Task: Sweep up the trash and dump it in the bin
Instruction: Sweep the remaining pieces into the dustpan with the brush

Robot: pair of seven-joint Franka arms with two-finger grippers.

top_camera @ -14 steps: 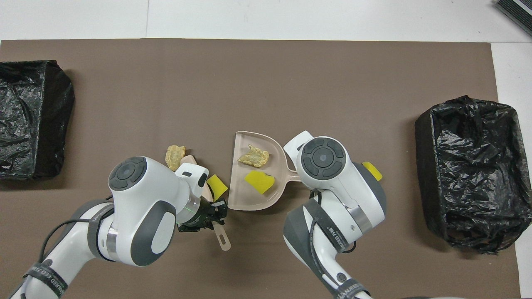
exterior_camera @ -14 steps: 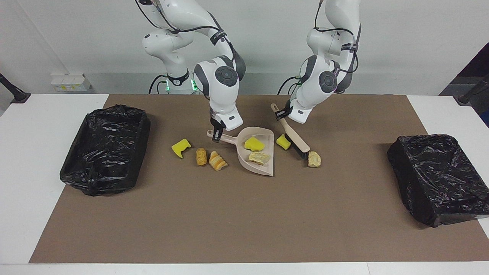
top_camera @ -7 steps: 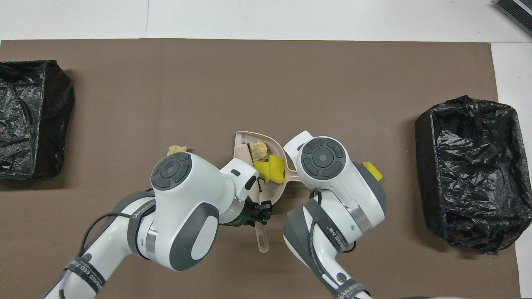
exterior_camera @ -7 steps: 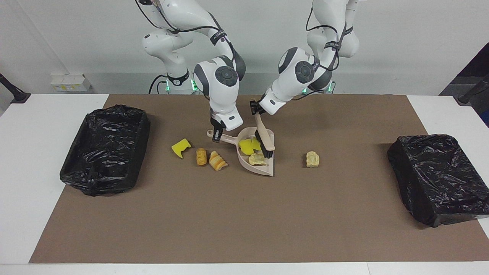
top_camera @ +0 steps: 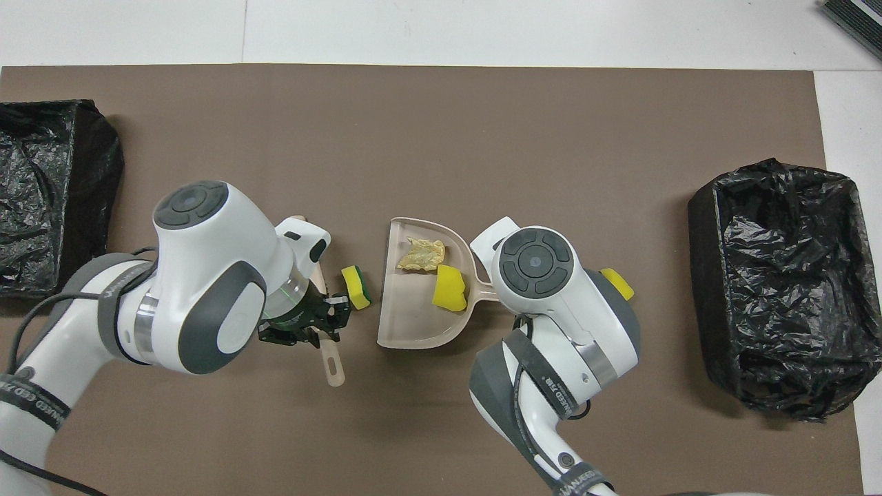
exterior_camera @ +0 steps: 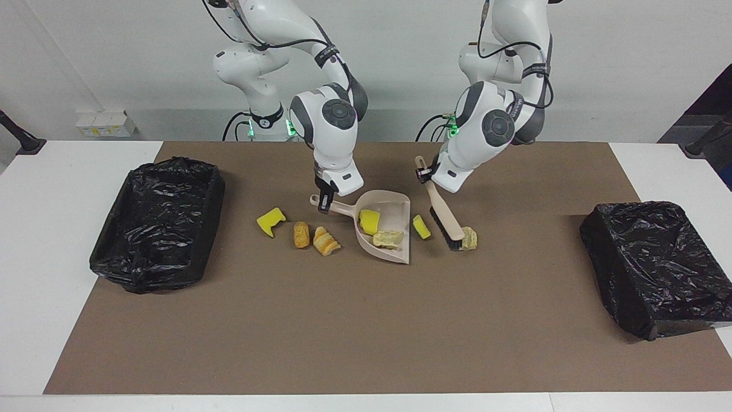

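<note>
Seven trash bits (exterior_camera: 369, 221) lie mid-mat: two in the dustpan (exterior_camera: 396, 204), one beside its mouth, one at the brush (exterior_camera: 445, 218) bristles, three by the dustpan handle. Right gripper (exterior_camera: 325, 201) grasps that handle; left gripper (exterior_camera: 426, 171) grasps the brush. Brown mat (exterior_camera: 343, 320) covers a white table (exterior_camera: 34, 274); black-lined bins (exterior_camera: 157, 223) sit at both ends.

Wide bare brown mat (exterior_camera: 354, 320) lies open on the counter, farther from the robots than the central clutter. In the middle, the dustpan (exterior_camera: 394, 229), the brush (exterior_camera: 443, 214) and scattered scraps (exterior_camera: 317, 237) crowd a narrow band, with a yellow sponge (exterior_camera: 421, 226) wedged between dustpan and brush. Two black-lined bins (exterior_camera: 157, 223) (exterior_camera: 657, 263) block the counter's ends, each well apart from the clutter.
</note>
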